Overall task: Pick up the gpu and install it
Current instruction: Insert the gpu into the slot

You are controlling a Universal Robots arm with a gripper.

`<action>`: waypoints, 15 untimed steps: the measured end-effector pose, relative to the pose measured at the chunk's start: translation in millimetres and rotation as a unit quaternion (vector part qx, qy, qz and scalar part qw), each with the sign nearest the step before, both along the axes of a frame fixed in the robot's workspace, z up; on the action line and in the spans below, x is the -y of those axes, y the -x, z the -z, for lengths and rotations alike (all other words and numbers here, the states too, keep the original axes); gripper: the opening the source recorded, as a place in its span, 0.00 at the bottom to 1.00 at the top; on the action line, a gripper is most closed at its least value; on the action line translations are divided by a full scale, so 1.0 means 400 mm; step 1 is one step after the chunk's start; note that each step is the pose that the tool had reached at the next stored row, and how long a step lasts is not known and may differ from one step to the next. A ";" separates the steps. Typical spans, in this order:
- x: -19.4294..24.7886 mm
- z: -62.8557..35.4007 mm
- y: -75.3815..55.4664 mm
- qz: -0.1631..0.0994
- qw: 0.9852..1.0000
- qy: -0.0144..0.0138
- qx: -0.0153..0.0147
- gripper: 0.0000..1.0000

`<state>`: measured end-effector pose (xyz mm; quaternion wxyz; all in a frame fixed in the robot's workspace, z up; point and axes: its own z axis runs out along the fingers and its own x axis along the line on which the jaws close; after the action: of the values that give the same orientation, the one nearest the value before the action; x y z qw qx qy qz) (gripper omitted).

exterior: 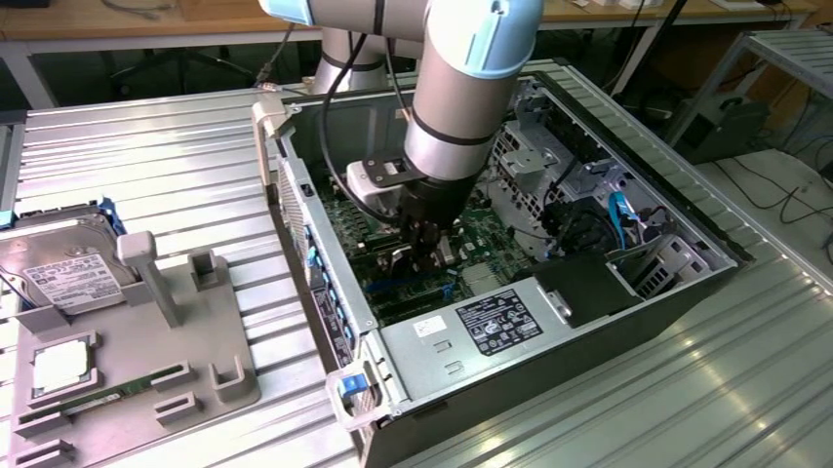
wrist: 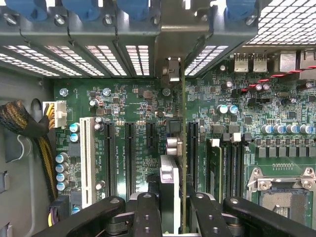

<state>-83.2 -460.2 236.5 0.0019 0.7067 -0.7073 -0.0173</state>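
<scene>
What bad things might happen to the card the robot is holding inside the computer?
1. The gpu, held edge-on by the tool, hangs above the motherboard slots. If it is a little off line, it may jam on a slot's edge.
2. Small parts crowd the board close beside the card; a tilt might knock them.
3. Its end sits near the rear slot grilles and may catch there.

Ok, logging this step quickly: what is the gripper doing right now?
Gripper: closed on the gpu, held edge-on over the motherboard slots inside the computer case.
</scene>
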 end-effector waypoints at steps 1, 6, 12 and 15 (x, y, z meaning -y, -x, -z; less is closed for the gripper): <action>0.000 0.000 0.000 0.000 1.000 0.000 0.000 0.28; 0.000 0.001 0.000 0.000 1.000 0.000 0.000 0.28; 0.000 0.001 0.004 0.000 1.000 0.000 0.000 0.28; 0.000 0.000 0.002 0.000 1.000 0.000 -0.002 0.28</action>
<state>-84.1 -460.2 236.3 0.0036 0.7067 -0.7073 -0.0189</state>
